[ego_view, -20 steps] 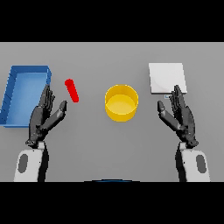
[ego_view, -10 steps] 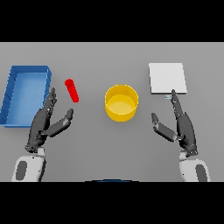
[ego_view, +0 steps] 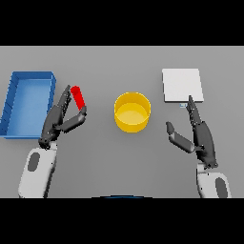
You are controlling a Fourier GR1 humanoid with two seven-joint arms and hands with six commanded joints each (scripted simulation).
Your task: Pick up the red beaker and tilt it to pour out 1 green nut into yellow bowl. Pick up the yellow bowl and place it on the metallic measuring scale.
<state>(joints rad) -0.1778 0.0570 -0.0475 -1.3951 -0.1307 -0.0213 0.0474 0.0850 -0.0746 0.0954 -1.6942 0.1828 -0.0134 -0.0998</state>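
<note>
The red beaker (ego_view: 78, 97) is a small red cylinder standing upright on the grey table, left of centre. My left hand (ego_view: 56, 122) is open just below and left of it, straight fingers reaching alongside the beaker and thumb spread beneath it, not gripping. The yellow bowl (ego_view: 132, 111) stands upright at the table's middle; I see no nut in it. The metallic measuring scale (ego_view: 182, 85) is a flat pale square at the back right. My right hand (ego_view: 199, 134) is open below the scale, fingertips near its front edge, thumb pointing toward the bowl.
A blue open tray (ego_view: 27, 102) sits at the far left, close beside my left hand and forearm. Bare grey table lies between the bowl and each hand.
My left hand has moved forward and right until its fingers flank the red beaker. My right hand has drawn slightly back and turned, thumb spreading inward.
</note>
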